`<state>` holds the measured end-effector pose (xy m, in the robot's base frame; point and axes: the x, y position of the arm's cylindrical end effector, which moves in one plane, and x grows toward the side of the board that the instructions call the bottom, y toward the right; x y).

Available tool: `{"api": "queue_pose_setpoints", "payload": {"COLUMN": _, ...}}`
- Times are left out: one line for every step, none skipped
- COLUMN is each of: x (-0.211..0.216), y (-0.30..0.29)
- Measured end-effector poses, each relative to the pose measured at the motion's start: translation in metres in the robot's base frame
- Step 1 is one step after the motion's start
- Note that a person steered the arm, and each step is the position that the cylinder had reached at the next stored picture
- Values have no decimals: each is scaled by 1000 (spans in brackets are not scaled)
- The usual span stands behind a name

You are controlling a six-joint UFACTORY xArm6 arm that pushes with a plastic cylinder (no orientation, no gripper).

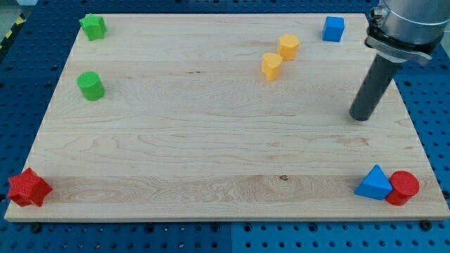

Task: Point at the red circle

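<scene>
**A:** Status check: where is the target sitting?

**B:** Red circle (404,187) is sitting at the view's bottom right corner of the counter (211,140), touching the blue triangle (373,183) on its left side, close to the counter's edge.

**A:** And my tip?

**B:** My tip (361,117) is resting on the counter at the view's right, well above the red circle, with no block touching it. Nothing is lying between the two. Blue cube (334,29) is sitting further up, near the top right corner.

**A:** Hand state?

**B:** No hand is fitted, just a bare rod, so nothing is opening, closing or being held.

**A:** How is the block likely handling?

**B:** Judging by looks: small, rigid, light, probably sliding easily on the smooth wood. No taking hold of it; pointing only means stopping just beside it. I'm thinking an approach from above is safest, since a bump could be nudging it off the near edge or into the triangle.

**A:** Other blocks?

**B:** Two yellow blocks (280,56), two green ones and a red star (28,188) are all lying well clear.
</scene>
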<state>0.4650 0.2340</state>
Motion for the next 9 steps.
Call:
{"api": "queue_pose_setpoints", "payload": {"x": 29, "y": 41}}
{"api": "queue_pose_setpoints", "payload": {"x": 30, "y": 41}}
{"api": "queue_pose_setpoints", "payload": {"x": 86, "y": 40}}
{"api": "queue_pose_setpoints", "payload": {"x": 88, "y": 40}}
{"api": "queue_pose_setpoints", "payload": {"x": 97, "y": 48}}
{"api": "queue_pose_setpoints", "payload": {"x": 107, "y": 48}}
{"api": "queue_pose_setpoints", "payload": {"x": 113, "y": 48}}
{"api": "queue_pose_setpoints", "payload": {"x": 152, "y": 47}}
{"api": "queue_pose_setpoints", "payload": {"x": 152, "y": 47}}
